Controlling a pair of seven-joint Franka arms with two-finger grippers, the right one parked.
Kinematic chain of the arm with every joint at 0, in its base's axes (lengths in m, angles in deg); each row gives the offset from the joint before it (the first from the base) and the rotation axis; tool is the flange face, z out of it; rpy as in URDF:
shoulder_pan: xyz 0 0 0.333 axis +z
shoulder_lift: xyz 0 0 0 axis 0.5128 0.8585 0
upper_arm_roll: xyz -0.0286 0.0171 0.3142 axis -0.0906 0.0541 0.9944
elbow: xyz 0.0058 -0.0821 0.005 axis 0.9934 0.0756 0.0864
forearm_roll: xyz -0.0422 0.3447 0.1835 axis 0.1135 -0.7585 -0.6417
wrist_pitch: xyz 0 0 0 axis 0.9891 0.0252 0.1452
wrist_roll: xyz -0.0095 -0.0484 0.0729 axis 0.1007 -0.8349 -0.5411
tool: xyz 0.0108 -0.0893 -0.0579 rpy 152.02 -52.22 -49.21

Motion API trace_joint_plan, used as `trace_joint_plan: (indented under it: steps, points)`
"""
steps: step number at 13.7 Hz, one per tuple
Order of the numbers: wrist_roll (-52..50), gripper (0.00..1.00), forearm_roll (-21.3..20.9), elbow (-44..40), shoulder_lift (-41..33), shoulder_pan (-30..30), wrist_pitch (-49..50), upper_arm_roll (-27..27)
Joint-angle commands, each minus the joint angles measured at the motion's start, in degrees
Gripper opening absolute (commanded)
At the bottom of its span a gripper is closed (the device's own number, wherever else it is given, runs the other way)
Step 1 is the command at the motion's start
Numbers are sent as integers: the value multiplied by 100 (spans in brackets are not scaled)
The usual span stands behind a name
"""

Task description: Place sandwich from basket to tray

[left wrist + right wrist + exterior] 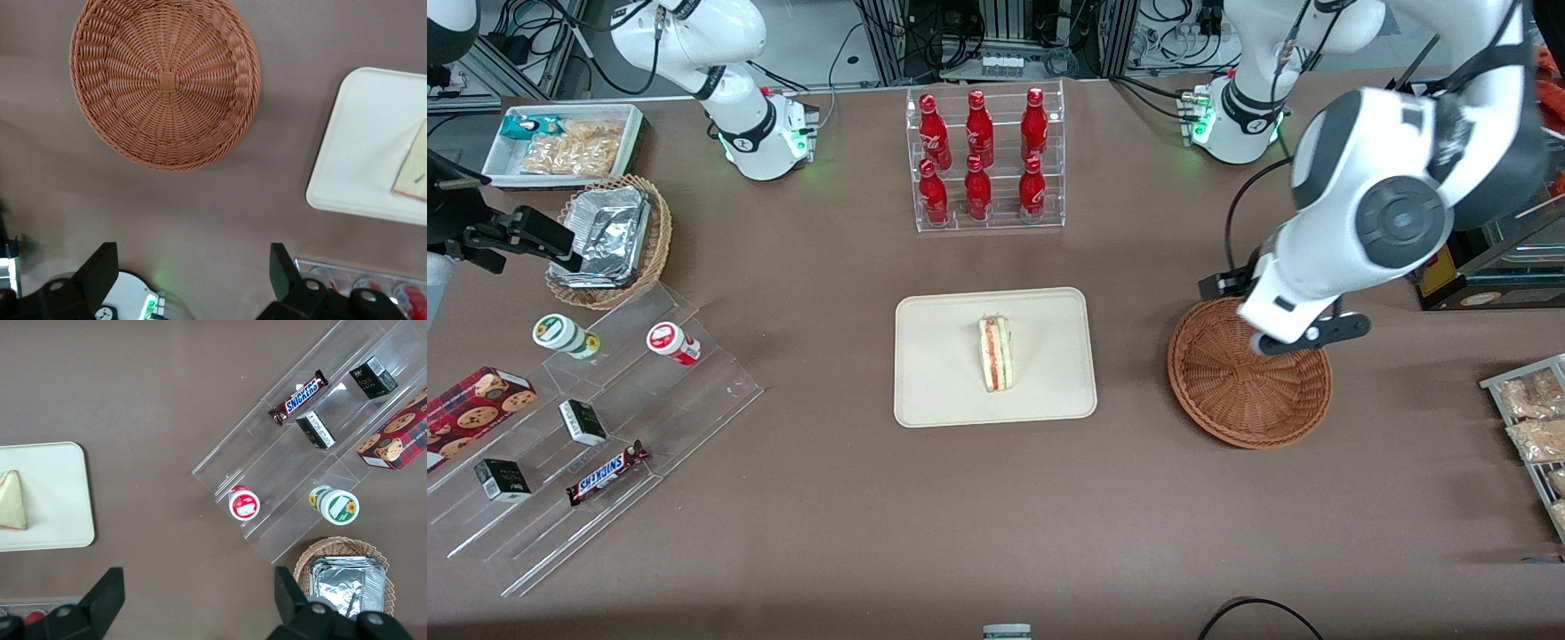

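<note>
The sandwich (pixel 996 354) lies on the cream tray (pixel 943 391) in the middle of the table, its red and green filling showing along the cut edge; one of its corners (pixel 413 170) shows on the tray (pixel 363 160) in the left wrist view. The reddish-brown basket (pixel 1240 391) (pixel 165 81) stands beside the tray toward the working arm's end, with nothing in it. My gripper (pixel 1232 289) (pixel 193 268) hangs high over the basket's edge farther from the front camera. Its fingers (pixel 100 270) stand wide apart, open and holding nothing.
A clear rack of red bottles (pixel 984 160) stands farther from the front camera than the tray. A clear stepped shelf (pixel 587 427) with snacks and cups, a tan basket of foil containers (pixel 609 240) and a white bin (pixel 565 144) lie toward the parked arm's end. Snack packets (pixel 1534 418) lie at the working arm's end.
</note>
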Motion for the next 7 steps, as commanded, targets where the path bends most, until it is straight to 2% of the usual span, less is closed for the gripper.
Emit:
trace_joint_plan:
  steps: [1,5,7]
  points:
    - [394,100,-228,199,-400,754,199,-687]
    - [815,100,-598,295,-611,2256,296,-2049]
    - [1245,100,-616,497,-839,2566,296,-2139]
